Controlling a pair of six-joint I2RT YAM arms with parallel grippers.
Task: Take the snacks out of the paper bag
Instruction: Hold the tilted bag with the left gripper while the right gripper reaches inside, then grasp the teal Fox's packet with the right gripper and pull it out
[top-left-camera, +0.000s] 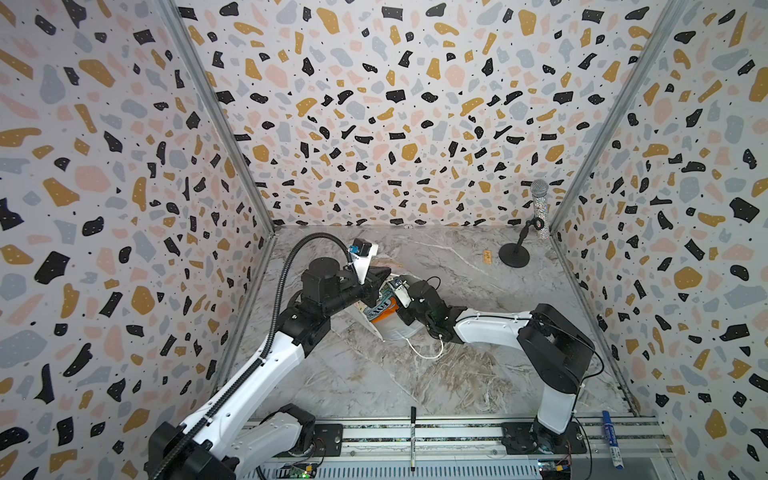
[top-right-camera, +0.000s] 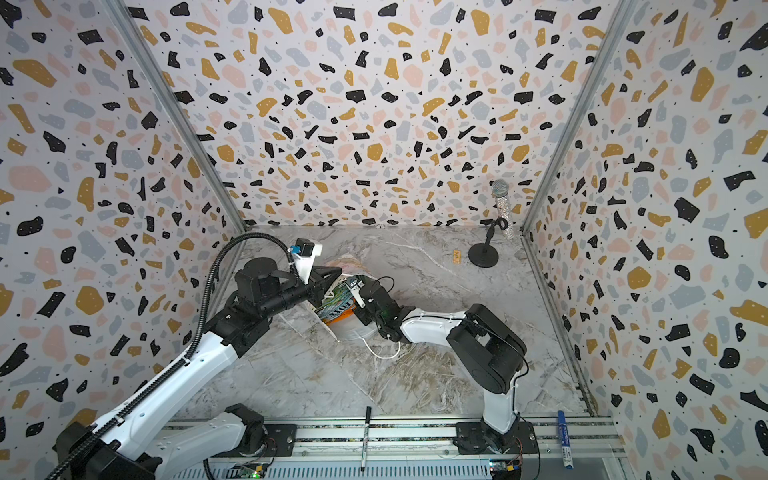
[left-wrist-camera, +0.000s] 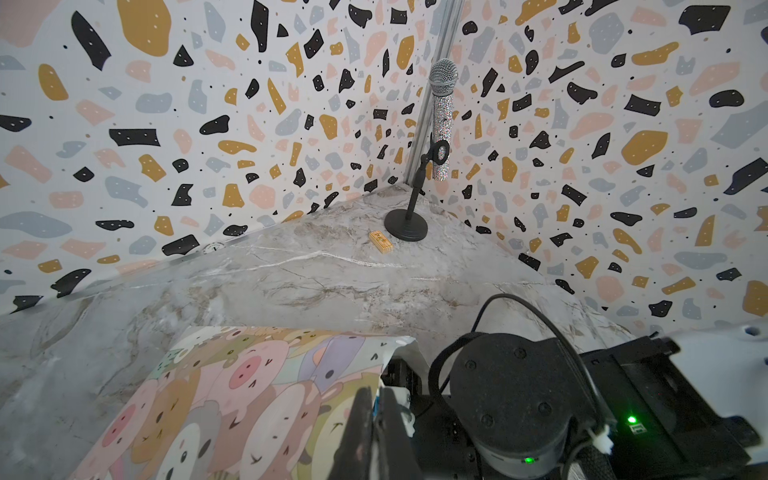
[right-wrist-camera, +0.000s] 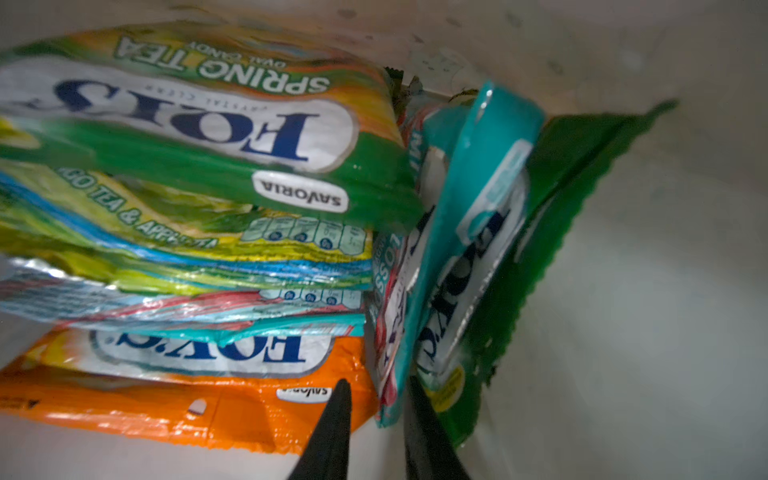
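The white paper bag (top-left-camera: 390, 330) (top-right-camera: 353, 330) lies on its side mid-table, its cartoon-animal face (left-wrist-camera: 232, 395) turned up. My left gripper (left-wrist-camera: 377, 392) (top-left-camera: 376, 286) is shut on the bag's upper rim. My right gripper (right-wrist-camera: 377, 380) reaches inside the mouth, its jaws a little apart on either side of the edge of a teal-red packet (right-wrist-camera: 399, 332). The other snacks are stacked there: a green-yellow packet (right-wrist-camera: 208, 124) on top and an orange one (right-wrist-camera: 166, 407) (top-left-camera: 384, 316) underneath. Another teal packet (right-wrist-camera: 478, 208) and a green one (right-wrist-camera: 561, 208) stand on edge.
The bag's white cord handle (top-left-camera: 428, 353) trails on the marble table toward the front. A glittery microphone on a black stand (top-left-camera: 514, 254) and a small wooden block (top-left-camera: 487, 256) sit at the back right. A black pen (top-left-camera: 413, 440) and a blue marker (top-left-camera: 611, 436) lie on the front rail.
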